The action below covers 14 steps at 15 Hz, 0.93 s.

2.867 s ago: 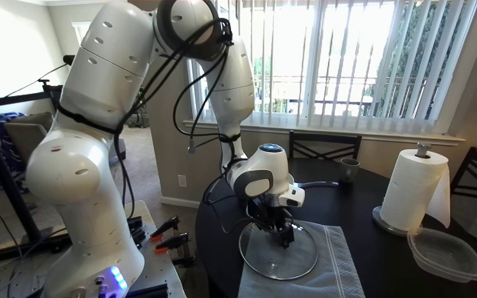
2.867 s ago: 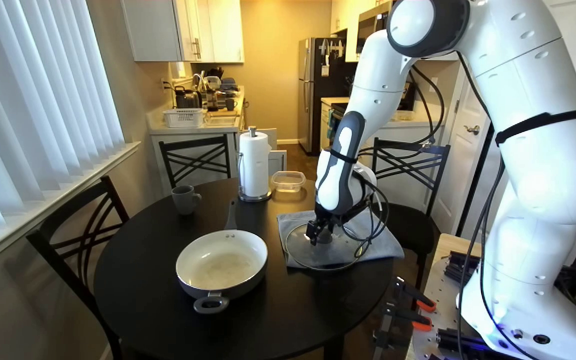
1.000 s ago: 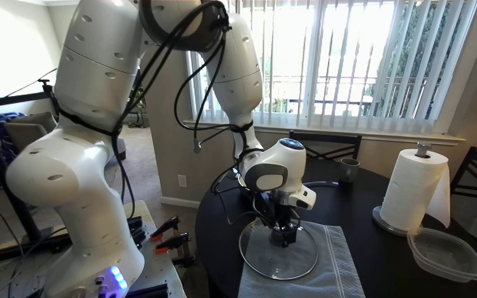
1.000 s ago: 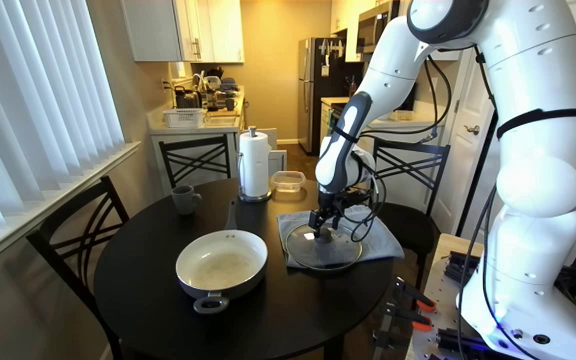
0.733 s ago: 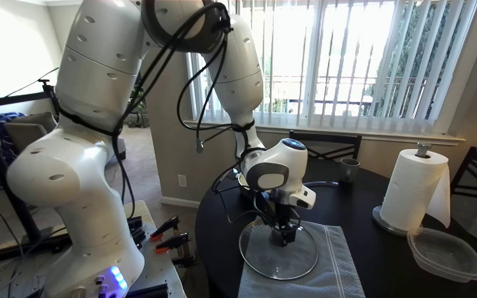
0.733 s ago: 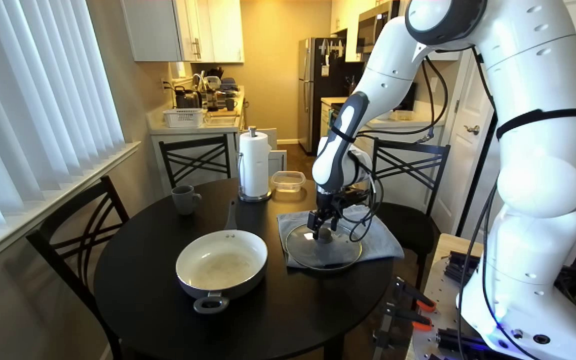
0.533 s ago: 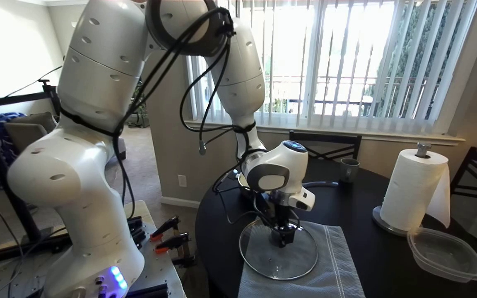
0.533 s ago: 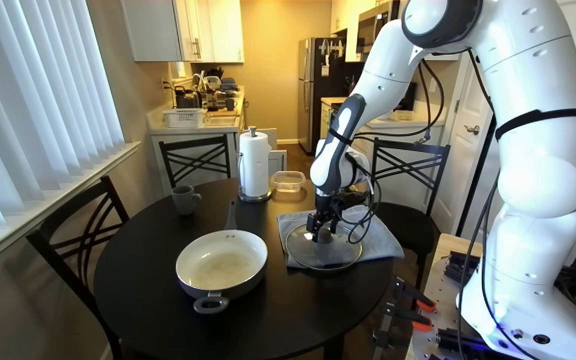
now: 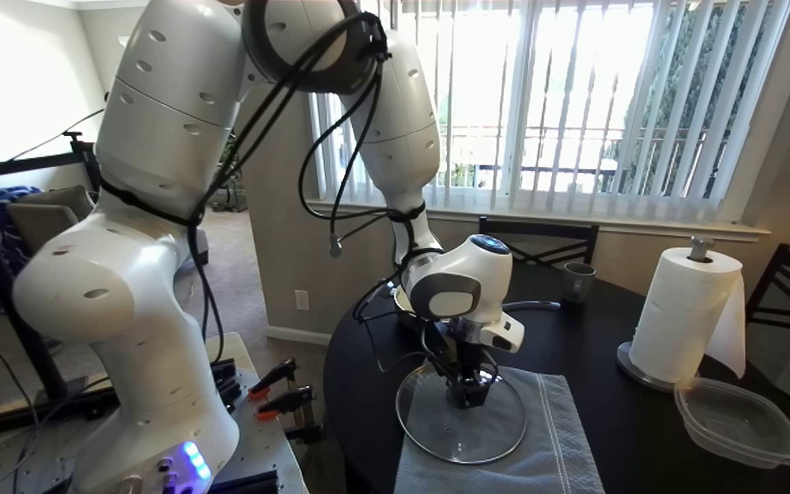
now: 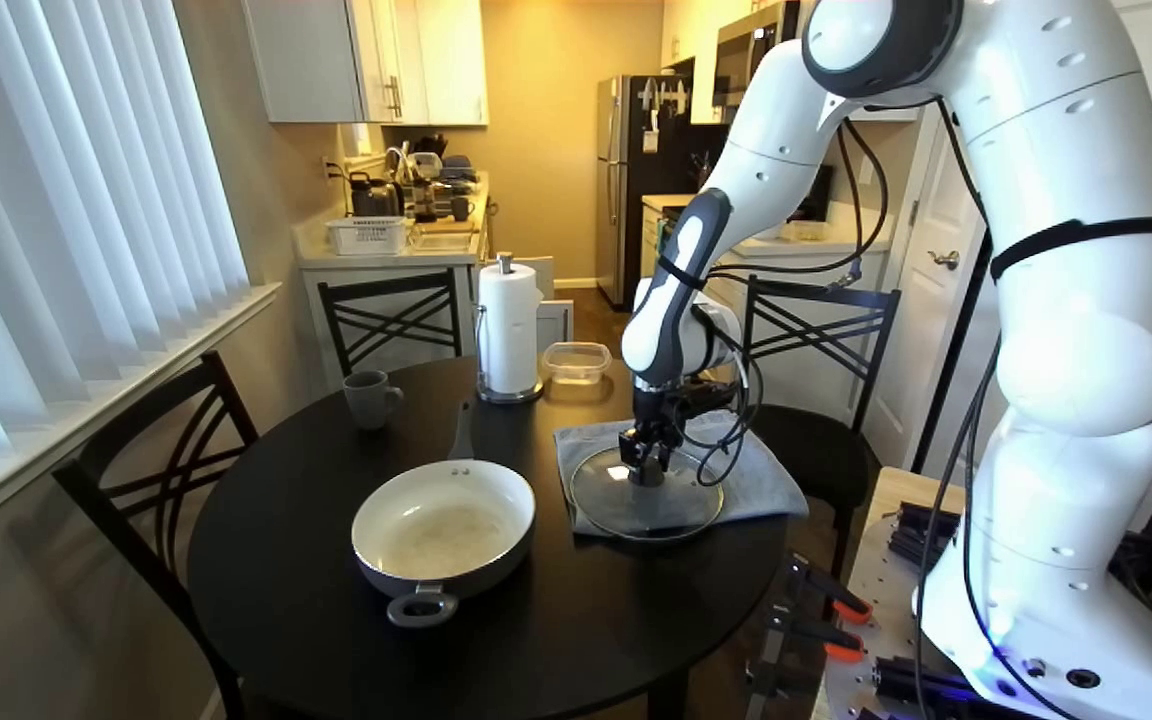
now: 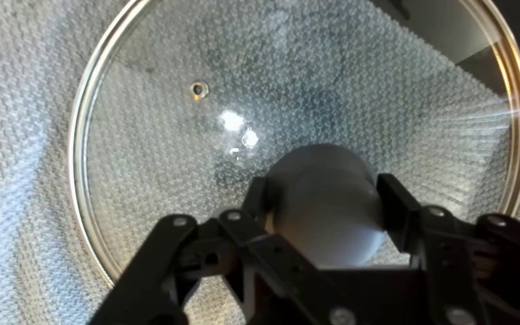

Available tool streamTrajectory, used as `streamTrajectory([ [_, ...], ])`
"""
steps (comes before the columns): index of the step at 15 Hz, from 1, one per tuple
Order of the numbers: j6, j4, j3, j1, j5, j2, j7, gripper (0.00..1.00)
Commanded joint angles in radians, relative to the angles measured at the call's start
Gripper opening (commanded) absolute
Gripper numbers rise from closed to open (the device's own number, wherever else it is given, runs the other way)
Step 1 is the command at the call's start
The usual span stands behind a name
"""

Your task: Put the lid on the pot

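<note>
Dark round table (image 10: 586,620): pot (image 10: 446,535) near grey cloth (image 10: 771,490); gripper (image 11: 322,201) pinching knob (image 11: 325,180) of lid (image 10: 651,510), which seems flat on cloth.

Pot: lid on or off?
Off. In an exterior view the pot stands open, its pale inside showing, while the lid lies on the gray cloth.
</note>
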Motion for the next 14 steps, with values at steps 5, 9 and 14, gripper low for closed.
streamTrajectory([
  [5,0.003,-0.025,-0.021,0.042,0.030,-0.025,-0.021,0.35],
  [9,0.025,-0.056,-0.040,0.071,0.023,-0.057,-0.007,0.35],
  [14,0.063,-0.110,-0.022,0.055,0.041,-0.117,-0.032,0.35],
])
